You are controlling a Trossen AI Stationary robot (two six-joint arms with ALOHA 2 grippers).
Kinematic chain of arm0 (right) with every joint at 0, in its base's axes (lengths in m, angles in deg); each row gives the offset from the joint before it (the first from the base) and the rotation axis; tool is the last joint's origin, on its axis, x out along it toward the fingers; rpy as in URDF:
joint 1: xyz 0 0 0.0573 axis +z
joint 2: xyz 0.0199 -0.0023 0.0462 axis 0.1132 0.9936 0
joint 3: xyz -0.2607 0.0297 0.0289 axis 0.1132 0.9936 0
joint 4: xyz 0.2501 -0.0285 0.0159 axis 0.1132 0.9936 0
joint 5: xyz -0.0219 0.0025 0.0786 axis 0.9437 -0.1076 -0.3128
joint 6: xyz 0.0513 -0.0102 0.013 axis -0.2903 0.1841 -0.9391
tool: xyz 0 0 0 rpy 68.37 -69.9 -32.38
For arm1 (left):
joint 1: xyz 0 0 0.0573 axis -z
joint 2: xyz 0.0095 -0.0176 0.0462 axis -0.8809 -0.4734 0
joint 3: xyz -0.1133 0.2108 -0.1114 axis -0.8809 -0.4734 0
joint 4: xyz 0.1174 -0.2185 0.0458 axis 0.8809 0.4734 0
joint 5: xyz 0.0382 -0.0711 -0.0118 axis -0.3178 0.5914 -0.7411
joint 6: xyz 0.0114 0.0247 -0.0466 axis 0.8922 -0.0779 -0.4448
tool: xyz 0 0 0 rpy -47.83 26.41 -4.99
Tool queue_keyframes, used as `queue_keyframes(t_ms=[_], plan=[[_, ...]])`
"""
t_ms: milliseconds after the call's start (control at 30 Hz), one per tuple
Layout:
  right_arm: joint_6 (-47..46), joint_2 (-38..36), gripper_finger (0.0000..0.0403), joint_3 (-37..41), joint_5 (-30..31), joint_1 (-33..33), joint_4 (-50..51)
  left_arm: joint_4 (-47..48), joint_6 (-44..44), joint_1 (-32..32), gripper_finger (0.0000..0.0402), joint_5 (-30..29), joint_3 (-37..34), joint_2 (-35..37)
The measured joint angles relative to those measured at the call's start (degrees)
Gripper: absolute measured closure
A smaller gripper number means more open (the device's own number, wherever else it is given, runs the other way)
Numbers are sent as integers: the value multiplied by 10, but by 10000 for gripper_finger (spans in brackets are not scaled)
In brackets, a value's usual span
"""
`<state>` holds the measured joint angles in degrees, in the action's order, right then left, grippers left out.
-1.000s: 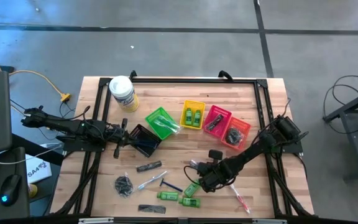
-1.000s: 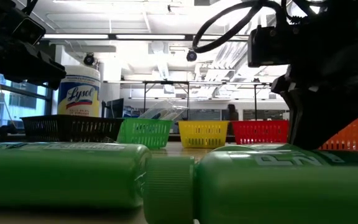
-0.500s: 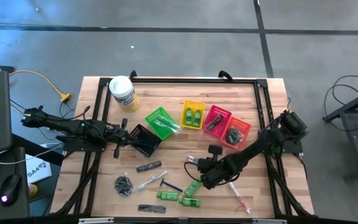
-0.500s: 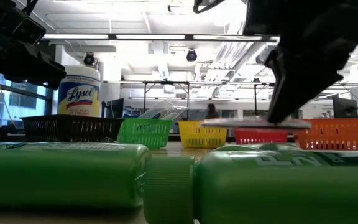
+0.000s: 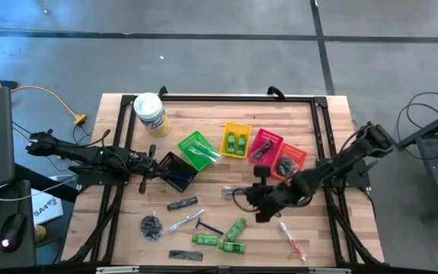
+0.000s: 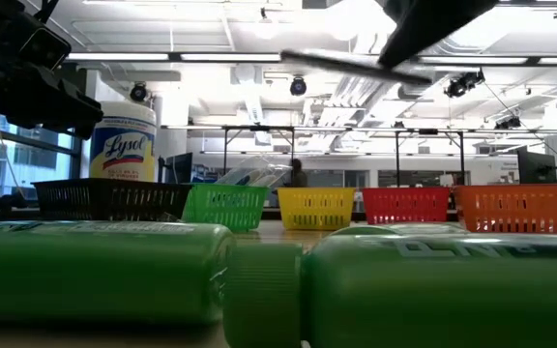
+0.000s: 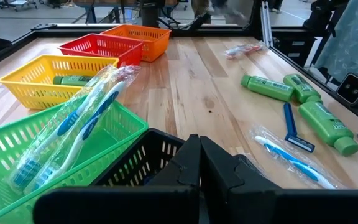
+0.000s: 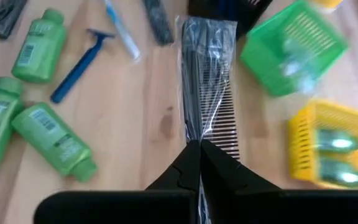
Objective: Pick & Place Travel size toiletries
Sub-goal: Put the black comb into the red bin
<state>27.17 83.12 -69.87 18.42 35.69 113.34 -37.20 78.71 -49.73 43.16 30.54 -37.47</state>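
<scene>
Jaws of the right gripper (image 8: 193,144) closed on a clear-wrapped black comb (image 8: 207,81), held above the tabletop (image 5: 226,171) between the loose green bottles (image 5: 236,227) and the yellow basket (image 5: 236,141). Left gripper (image 7: 199,144), jaws closed and empty, waits at the black basket (image 5: 176,170).

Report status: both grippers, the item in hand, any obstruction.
Right gripper shut on clear-wrapped black comb, lifted above table. Left gripper shut, empty, at black mesh basket. Nothing seen blocking; green basket, yellow basket beyond.
</scene>
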Motion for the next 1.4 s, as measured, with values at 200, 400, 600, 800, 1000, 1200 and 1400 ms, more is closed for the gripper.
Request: queue_keyframes(t_ms=[200, 400, 600, 800, 1000, 1200, 1400], plan=[[46, -89, 400, 44, -5, -28, -23, -2, 0, 0, 402, 0, 0, 0], [110, -213, 400, 143, -40, -51, -132, -2, 0, 0, 402, 0, 0, 0], [155, -342, 400, 273, -135, -81, -258, -2, 0, 0, 402, 0, 0, 0], [160, -465, 400, 388, -151, -98, -316, -2, -14, 0, 402, 0, 0, 0], [153, -578, 400, 484, -153, -105, -368, -2, -15, 0, 402, 0, 0, 0], [139, -656, 400, 541, -142, -105, -368, -2, -15, 0, 402, 0, 0, 0], [126, -684, 400, 558, -134, -104, -367, -2, -15, 0, 402, 0, 0, 0]])
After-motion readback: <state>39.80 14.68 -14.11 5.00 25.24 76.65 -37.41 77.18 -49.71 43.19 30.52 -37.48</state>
